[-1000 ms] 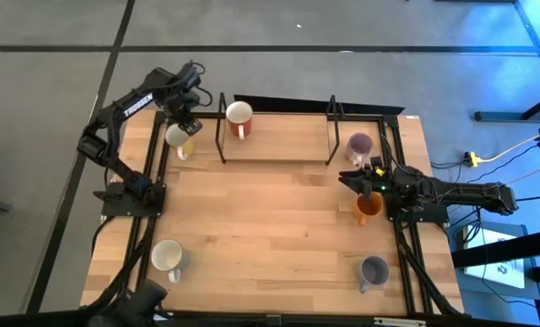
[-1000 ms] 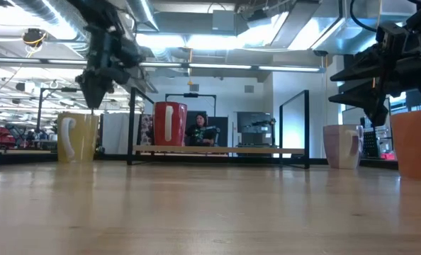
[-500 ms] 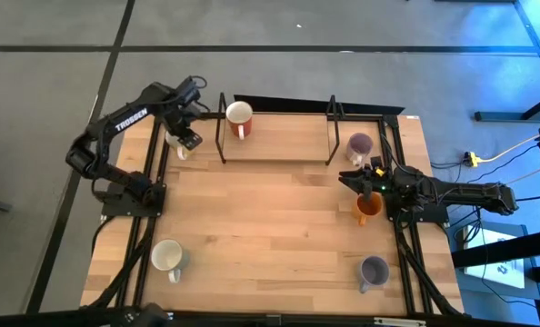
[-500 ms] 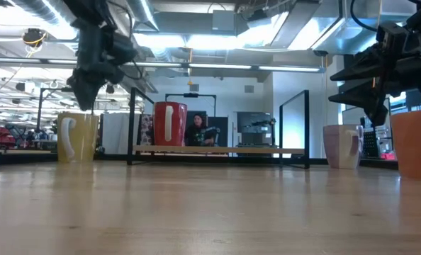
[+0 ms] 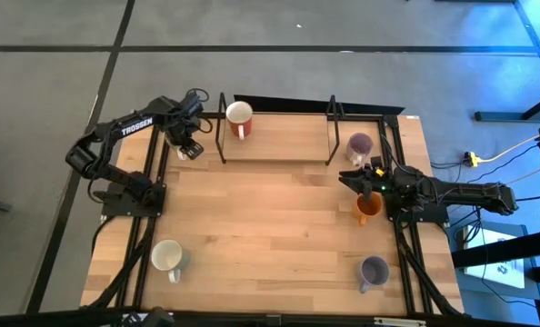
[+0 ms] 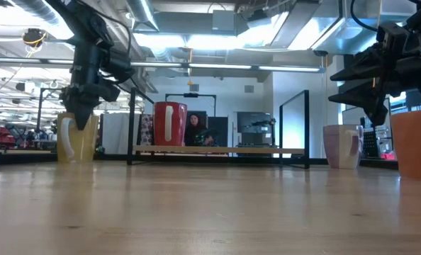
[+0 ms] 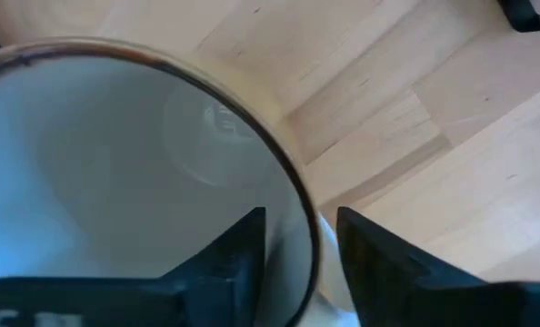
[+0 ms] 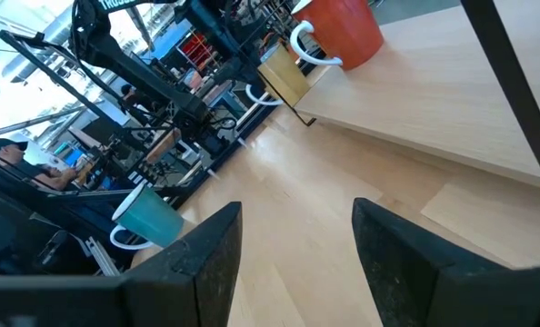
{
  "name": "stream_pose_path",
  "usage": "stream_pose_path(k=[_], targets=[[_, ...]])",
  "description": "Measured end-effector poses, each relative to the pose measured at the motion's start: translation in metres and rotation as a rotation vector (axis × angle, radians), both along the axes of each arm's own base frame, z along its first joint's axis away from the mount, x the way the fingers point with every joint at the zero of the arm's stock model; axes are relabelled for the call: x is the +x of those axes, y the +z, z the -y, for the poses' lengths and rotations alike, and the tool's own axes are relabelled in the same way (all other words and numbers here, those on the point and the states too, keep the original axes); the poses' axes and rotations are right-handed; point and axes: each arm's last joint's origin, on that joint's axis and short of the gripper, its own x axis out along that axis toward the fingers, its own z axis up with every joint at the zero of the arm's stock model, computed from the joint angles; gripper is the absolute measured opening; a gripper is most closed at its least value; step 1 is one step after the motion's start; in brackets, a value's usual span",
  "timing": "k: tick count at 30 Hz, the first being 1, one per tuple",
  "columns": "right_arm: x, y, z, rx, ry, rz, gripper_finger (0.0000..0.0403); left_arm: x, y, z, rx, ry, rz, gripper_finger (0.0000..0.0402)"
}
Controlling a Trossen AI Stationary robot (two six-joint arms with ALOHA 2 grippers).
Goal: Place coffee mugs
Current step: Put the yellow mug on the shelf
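Wooden table (image 5: 279, 227), six mugs, two arms, listed left to right

Far-left corner: yellow mug (image 6: 76, 138), cream inside, upright. Left gripper (image 5: 187, 145) is down on it; in the left wrist view one finger (image 7: 229, 263) sits inside the rim and the other outside, straddling the wall (image 7: 293, 195) with a little slack, so not clamped tight.

Near-left: pale mug (image 5: 168, 257), upright, alone.

Far edge, centre: black wire rack (image 5: 275, 136) on a raised board; red mug (image 5: 239, 116) stands at its left end.

Far right, beside the rack: pale purple mug (image 5: 359, 144).

Right side, mid-depth: right gripper (image 5: 354, 178), fingers apart and empty, raised above the table; orange mug (image 5: 368, 207) sits just beside it.

Near-right: second purple mug (image 5: 374, 270), upright
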Motion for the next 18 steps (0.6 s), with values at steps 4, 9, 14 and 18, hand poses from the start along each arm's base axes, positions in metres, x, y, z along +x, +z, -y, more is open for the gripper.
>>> stream_pose_path(k=[4, 9, 14, 18], targets=[[0.000, 0.000, 0.000, 0.000, 0.000, 0.000, 0.0198, 0.000, 0.000, 0.000, -0.002, -0.020, 0.001, 0.0071], [0.000, 0.000, 0.000, 0.000, 0.000, 0.000, 0.0198, 0.003, 0.001, 0.003, -0.001, -0.054, -0.013, 0.0018], [0.000, 0.000, 0.000, -0.001, 0.000, 0.000, 0.0198, 0.011, 0.019, 0.004, 0.025, -0.090, -0.041, 0.0018], [0.000, 0.000, 0.000, -0.001, 0.000, 0.001, 0.0198, 0.018, 0.048, 0.006, 0.055, -0.111, -0.054, 0.0018]])
